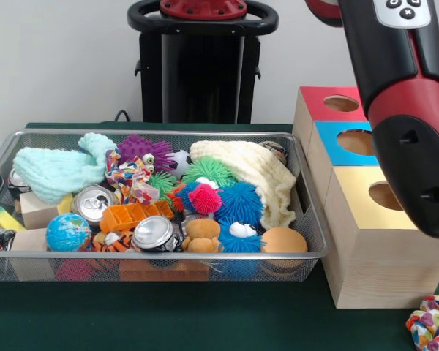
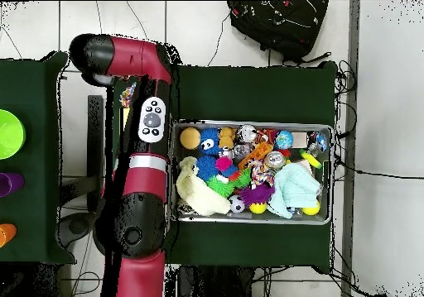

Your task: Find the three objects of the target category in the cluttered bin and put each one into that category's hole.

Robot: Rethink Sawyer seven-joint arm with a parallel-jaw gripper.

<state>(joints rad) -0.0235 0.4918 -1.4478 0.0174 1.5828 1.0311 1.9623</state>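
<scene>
The wire-mesh bin [image 1: 161, 257] stands on the green table, full of clutter; it also shows in the overhead view [image 2: 248, 220]. One spotted cloth knot [image 1: 134, 181] lies among the toys left of the bin's middle. A second spotted knot [image 1: 430, 323] lies on the table in front of the boxes; in the overhead view it [image 2: 127, 91] shows beside the arm. I cannot find a third. The round hole [image 1: 386, 195] in the yellow-topped box is partly covered by the red and black arm [image 1: 413, 117]. The gripper is hidden in both views.
The red-topped box [image 1: 329, 102] and the blue-topped box [image 1: 347, 142] stand behind the yellow one. The bin holds spiky balls [image 1: 238, 201], cans [image 1: 154, 232], a globe ball [image 1: 68, 232], and mint [image 1: 55, 172] and cream [image 1: 249, 172] cloths. A black bag [image 2: 277, 25] lies on the floor.
</scene>
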